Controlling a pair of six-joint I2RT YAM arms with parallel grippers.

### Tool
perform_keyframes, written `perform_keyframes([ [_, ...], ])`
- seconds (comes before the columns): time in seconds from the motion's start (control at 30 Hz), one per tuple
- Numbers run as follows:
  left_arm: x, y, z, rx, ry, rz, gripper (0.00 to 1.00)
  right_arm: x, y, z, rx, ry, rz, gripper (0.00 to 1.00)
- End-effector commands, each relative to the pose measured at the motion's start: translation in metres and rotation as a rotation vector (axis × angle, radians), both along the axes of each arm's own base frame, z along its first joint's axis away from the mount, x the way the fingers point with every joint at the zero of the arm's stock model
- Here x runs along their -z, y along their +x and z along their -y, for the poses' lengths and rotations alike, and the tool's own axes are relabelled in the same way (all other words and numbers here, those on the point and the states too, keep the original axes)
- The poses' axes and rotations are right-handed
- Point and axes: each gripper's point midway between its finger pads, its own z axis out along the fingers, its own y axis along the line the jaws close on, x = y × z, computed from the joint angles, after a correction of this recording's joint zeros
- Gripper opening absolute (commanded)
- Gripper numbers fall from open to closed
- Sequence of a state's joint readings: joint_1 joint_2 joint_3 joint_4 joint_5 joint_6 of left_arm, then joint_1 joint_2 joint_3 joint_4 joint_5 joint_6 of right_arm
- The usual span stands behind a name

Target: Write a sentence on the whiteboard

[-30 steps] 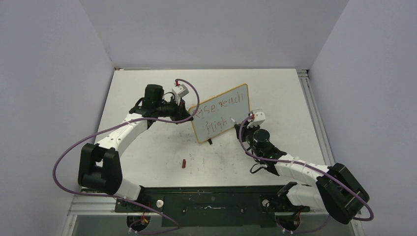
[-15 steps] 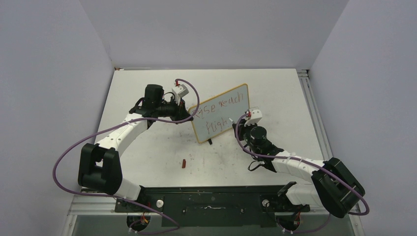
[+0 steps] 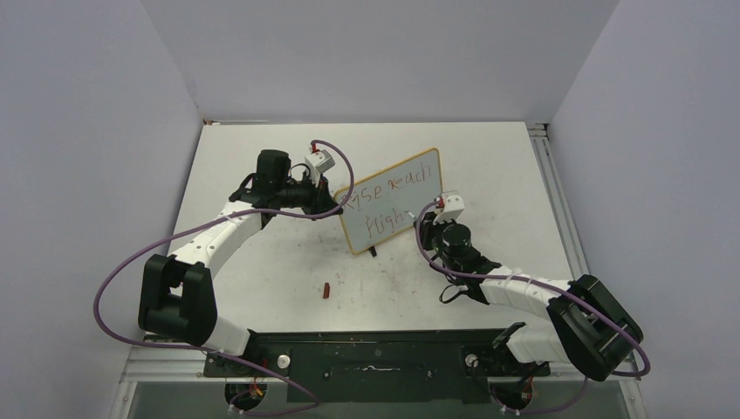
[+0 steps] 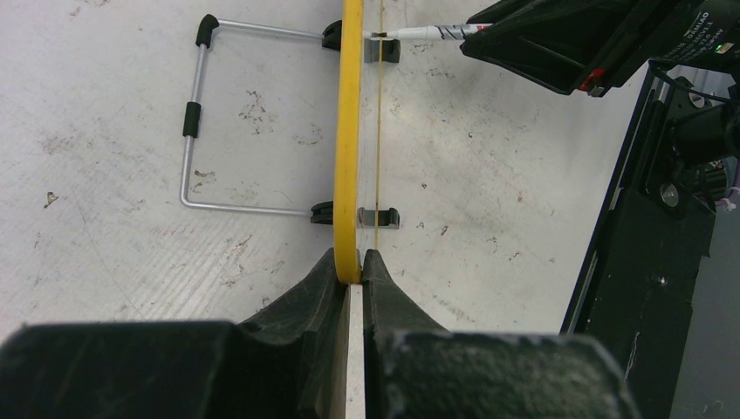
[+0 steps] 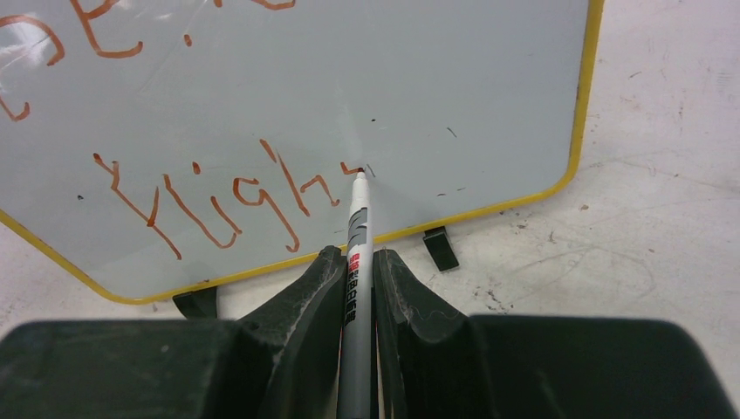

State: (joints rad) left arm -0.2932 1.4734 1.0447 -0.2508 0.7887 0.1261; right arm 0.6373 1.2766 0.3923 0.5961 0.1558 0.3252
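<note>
Two lines of sentence (image 5: pixel 218 196) on whiteboard (image 5: pixel 480 87), standing mid bench (image 3: pixel 489 166): top done, lower reads "fligh", next stroke started. My right pincer (image 5: pixel 356 257) pinches marker (image 5: pixel 358 227), tip touching board; left pincer (image 4: pixel 351 262) clamps board's left edge. Ending letters likely left.

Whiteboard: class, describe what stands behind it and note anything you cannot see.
Behind the whiteboard, the left wrist view shows a wire stand with black sleeves lying on the table. The board's back face is edge-on, so it cannot be seen.
</note>
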Motion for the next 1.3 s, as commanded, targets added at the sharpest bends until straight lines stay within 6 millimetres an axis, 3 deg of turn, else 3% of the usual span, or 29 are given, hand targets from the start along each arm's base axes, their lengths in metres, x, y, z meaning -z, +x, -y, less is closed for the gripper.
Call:
perform_keyframes([
  [0.0,-0.009,-0.002,0.002,0.026,0.003,0.038,0.00,-0.021,0.015,0.007,0.065,0.038,0.060,0.05],
  [0.8,-0.012,-0.002,0.002,0.028,0.000,0.043,0.00,-0.054,0.014,-0.005,-0.006,0.085,0.146,0.05],
  [1.27,-0.012,-0.002,0.002,0.028,-0.001,0.043,0.00,-0.026,0.003,-0.011,-0.039,0.071,0.079,0.05],
])
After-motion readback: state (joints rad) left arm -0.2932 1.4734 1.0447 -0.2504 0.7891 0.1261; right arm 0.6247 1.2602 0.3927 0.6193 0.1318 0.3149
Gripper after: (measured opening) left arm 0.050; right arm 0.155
